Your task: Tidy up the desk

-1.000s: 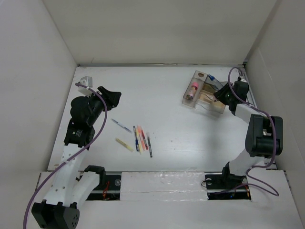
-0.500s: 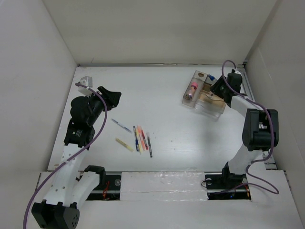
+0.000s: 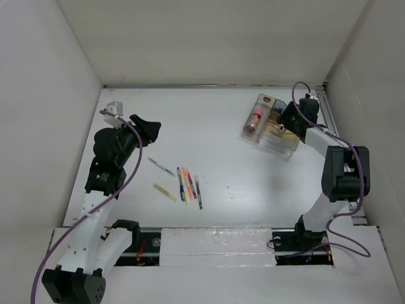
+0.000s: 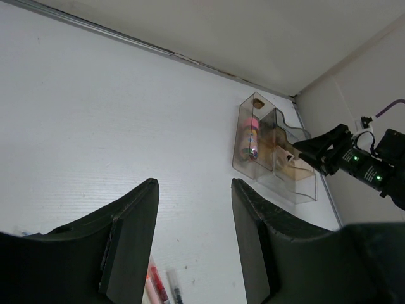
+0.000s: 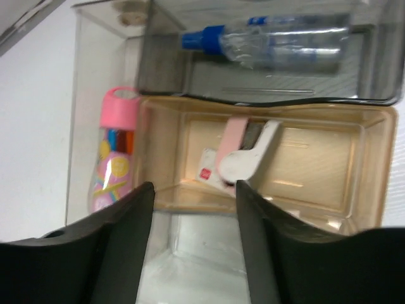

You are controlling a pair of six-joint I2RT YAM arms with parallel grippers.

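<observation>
The white desk (image 3: pixel 221 145) holds several pens (image 3: pixel 186 185) lying side by side at its front middle, with one blue pen (image 3: pixel 161 167) and a pale yellow stick (image 3: pixel 166 192) beside them. A clear compartment tray (image 3: pixel 271 126) stands at the back right. Inside it are a pink bottle (image 5: pixel 114 158), a blue-capped spray bottle (image 5: pixel 285 41) and a pink-and-white stapler-like item (image 5: pixel 243 155) in the tan compartment. My right gripper (image 5: pixel 194 190) hovers open just above the tray, holding nothing. My left gripper (image 4: pixel 193 190) is open and empty, raised over the desk's left side (image 3: pixel 149 128).
A small silver camera (image 3: pixel 114 109) sits on the left arm's wrist. White panels wall the desk on three sides. A metal rail (image 3: pixel 209 240) runs along the front edge between the arm bases. The right arm's cable (image 3: pixel 302 95) loops near the right wall.
My right gripper has shifted back and left over the tray and its jaws have spread wider. The left arm has stayed still.
</observation>
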